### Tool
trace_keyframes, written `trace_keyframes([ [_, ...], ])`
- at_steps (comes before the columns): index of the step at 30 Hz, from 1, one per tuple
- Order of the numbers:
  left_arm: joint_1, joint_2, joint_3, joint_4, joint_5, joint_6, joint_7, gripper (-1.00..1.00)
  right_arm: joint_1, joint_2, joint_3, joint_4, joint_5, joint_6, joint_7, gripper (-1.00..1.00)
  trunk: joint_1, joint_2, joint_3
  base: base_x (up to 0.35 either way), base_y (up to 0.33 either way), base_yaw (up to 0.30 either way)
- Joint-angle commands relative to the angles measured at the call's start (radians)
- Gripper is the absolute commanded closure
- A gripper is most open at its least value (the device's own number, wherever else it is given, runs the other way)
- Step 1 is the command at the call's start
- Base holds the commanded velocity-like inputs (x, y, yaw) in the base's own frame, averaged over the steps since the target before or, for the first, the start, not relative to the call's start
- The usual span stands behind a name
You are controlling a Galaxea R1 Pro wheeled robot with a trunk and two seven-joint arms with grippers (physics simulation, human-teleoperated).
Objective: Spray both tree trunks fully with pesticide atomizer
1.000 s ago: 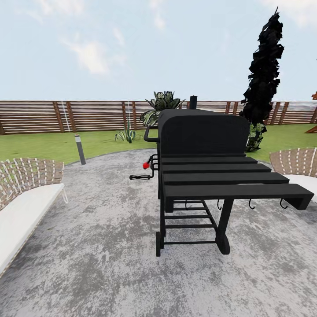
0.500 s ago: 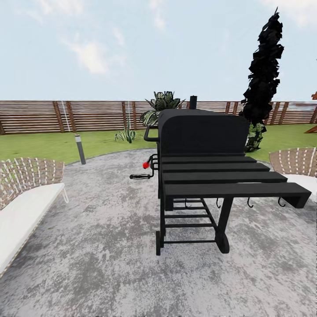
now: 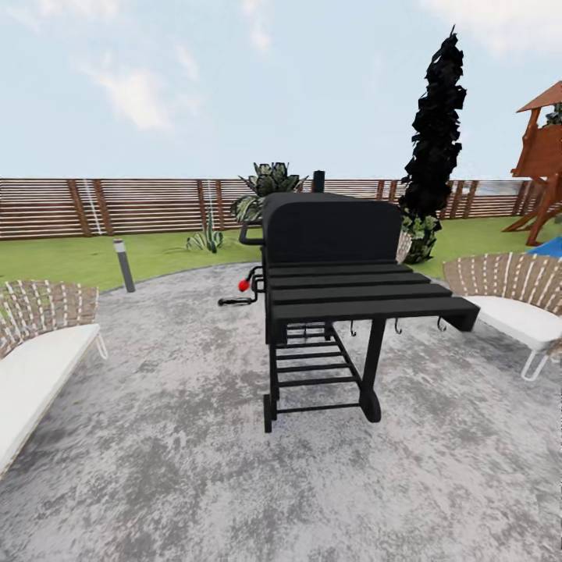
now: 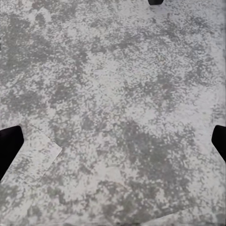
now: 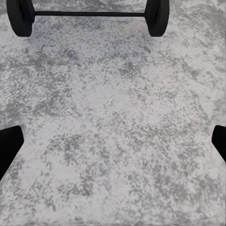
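Observation:
The garden's green lawn (image 3: 62, 261) and brown slatted fence (image 3: 140, 204) lie beyond the grey paved patio (image 3: 195, 468) I stand on. The pesticide atomizer and the thick-trunked trees are out of view. In the left wrist view my left gripper (image 4: 113, 146) hangs open over bare paving, its dark fingertips (image 4: 8, 143) far apart at the frame's edges. My right gripper (image 5: 113, 146) is open too, above the paving, with nothing between its fingertips (image 5: 9, 141).
A black barbecue grill (image 3: 336, 234) with a slatted side shelf (image 3: 367, 300) stands straight ahead; its wheels (image 5: 157, 19) appear in the right wrist view. Woven lounge chairs sit left (image 3: 39, 351) and right (image 3: 507, 297). Beyond are a bollard light (image 3: 122, 265), a thin dark columnar tree (image 3: 433, 133) and a wooden play tower (image 3: 542, 156).
The camera has swung right and drawn back a little: the grill looks smaller and further left, and the play tower has come into sight at the right.

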State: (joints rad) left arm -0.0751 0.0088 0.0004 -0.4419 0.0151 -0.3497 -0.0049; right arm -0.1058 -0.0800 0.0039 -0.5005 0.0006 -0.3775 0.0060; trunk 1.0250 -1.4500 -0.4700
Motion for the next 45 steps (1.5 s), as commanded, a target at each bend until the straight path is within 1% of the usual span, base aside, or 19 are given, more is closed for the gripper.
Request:
trace_keyframes([
  [1, 0.000, 0.000, 0.001, 0.000, 0.001, 0.000, 0.000, -1.00, 0.000, 0.000, -0.001, 0.000, 0.001, -0.002, -0.002, -1.00, 0.000, 0.000, 0.000, -0.284, 0.200, -0.001],
  [8, 0.000, 0.000, 0.001, 0.000, 0.002, 0.000, 0.000, -1.00, 0.000, 0.000, -0.001, 0.000, 0.001, -0.003, -0.003, -1.00, 0.000, 0.000, 0.000, -0.281, 0.214, -0.031],
  [12, 0.000, 0.000, 0.001, 0.000, 0.002, 0.000, 0.000, -1.00, 0.000, 0.000, -0.002, 0.002, 0.000, -0.003, -0.003, -1.00, 0.000, 0.000, 0.000, -0.280, 0.220, -0.206],
  [20, 0.000, 0.000, 0.001, 0.000, 0.002, 0.000, 0.000, -1.00, 0.000, 0.000, -0.004, 0.055, -0.003, -0.003, -0.003, -1.00, 0.000, 0.000, 0.000, -0.283, 0.201, -0.260],
  [29, 0.000, 0.000, 0.001, 0.000, 0.002, 0.000, 0.000, -1.00, 0.000, 0.000, -0.007, 0.059, -0.005, -0.003, -0.004, -1.00, 0.000, 0.000, 0.000, -0.303, -0.020, -0.269],
  [45, 0.000, 0.005, 0.004, -0.001, 0.003, 0.000, 0.000, -1.00, 0.000, 0.000, -0.007, 0.059, -0.005, -0.003, -0.004, -1.00, 0.000, 0.000, 0.000, -0.024, -0.018, -0.271],
])
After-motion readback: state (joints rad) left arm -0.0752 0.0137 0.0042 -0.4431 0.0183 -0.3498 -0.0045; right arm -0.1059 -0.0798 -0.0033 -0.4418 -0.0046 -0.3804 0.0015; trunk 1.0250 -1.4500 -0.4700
